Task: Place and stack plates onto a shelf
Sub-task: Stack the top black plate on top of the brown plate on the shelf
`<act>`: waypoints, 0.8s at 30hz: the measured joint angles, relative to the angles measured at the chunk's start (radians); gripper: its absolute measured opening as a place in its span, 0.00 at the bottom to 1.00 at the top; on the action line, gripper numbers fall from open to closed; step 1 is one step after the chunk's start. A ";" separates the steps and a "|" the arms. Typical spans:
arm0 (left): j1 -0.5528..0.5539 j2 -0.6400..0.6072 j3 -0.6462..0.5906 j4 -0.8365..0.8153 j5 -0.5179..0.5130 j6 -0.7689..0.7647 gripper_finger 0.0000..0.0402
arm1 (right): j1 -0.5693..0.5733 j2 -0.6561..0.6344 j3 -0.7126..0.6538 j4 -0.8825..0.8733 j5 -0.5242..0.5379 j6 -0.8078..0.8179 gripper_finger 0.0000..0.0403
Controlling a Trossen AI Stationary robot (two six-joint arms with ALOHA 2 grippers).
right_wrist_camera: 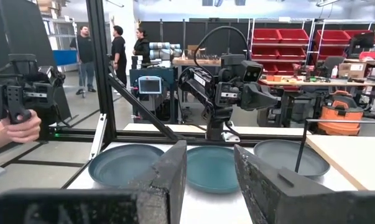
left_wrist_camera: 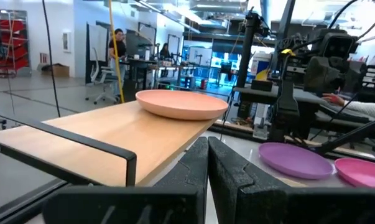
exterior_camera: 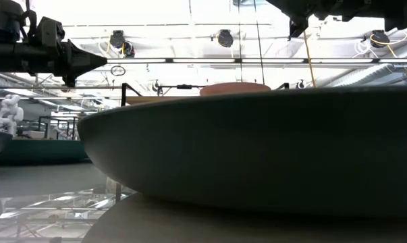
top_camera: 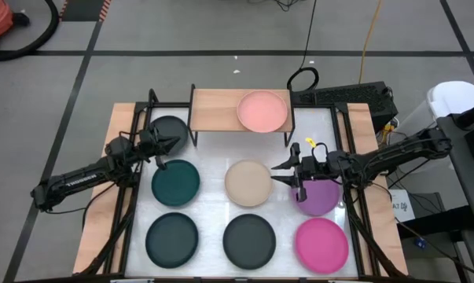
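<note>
While people stand beyond, plates surround both claws.

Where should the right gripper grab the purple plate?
Take the purple plate by its raised rim, one finger above and one under the lip, since it lies flat and shallow. The right gripper hovers open at its shelf-side edge, so that near rim looks easiest.

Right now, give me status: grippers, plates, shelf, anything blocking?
Left gripper shut, empty, above dark grey plate. Right gripper open, empty, between beige plate and purple plate. Pink plate on shelf. Nothing blocking.
</note>
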 joint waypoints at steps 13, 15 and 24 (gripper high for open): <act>-0.043 0.071 0.427 -0.335 0.001 0.094 0.04 | 0.000 0.000 0.000 0.009 0.000 -0.019 0.29; -0.062 0.117 0.533 -0.450 -0.016 0.101 0.04 | 0.000 0.000 0.000 0.008 0.000 -0.019 0.29; -0.172 0.386 1.021 -0.926 -0.263 0.141 0.04 | 0.000 0.000 0.000 0.008 0.000 -0.019 0.29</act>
